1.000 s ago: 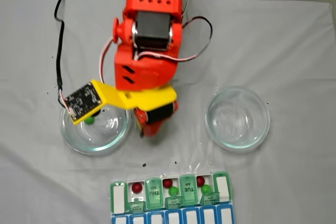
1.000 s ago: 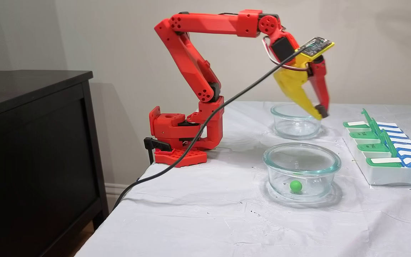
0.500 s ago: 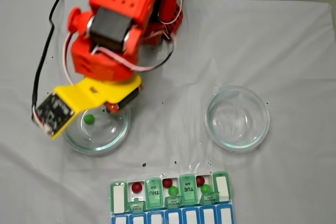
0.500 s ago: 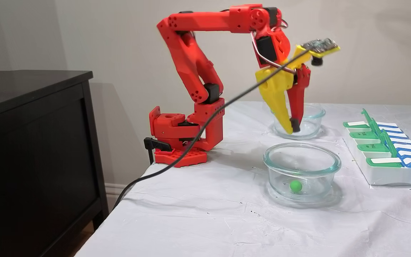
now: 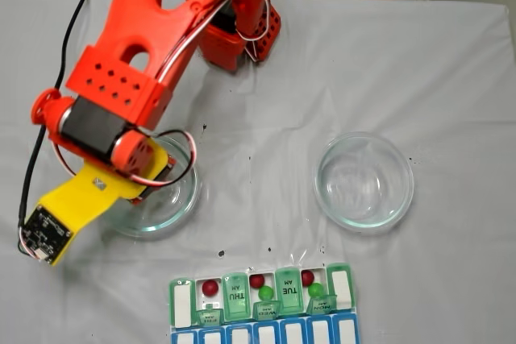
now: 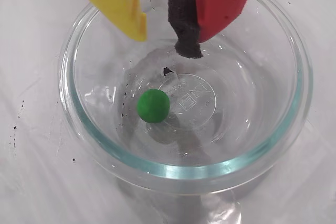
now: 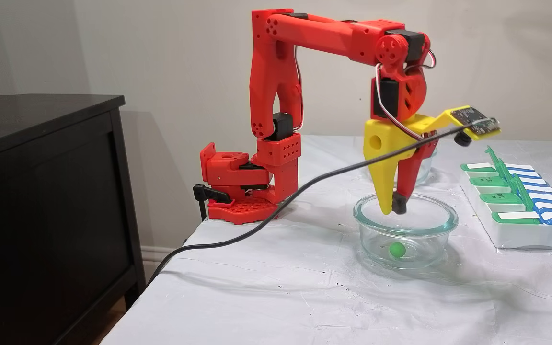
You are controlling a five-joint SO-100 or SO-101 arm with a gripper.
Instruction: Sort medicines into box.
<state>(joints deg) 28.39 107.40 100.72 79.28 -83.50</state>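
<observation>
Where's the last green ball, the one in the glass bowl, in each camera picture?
Fixed view from above: the green ball is hidden under the arm; its glass bowl sits left of centre.
Wrist view: green ball lies left of the bowl's centre, below the open hand.
Fixed view from the side: ball rests on the bottom of the nearer bowl, under the hand.
Shared landmark: that bowl.
</observation>
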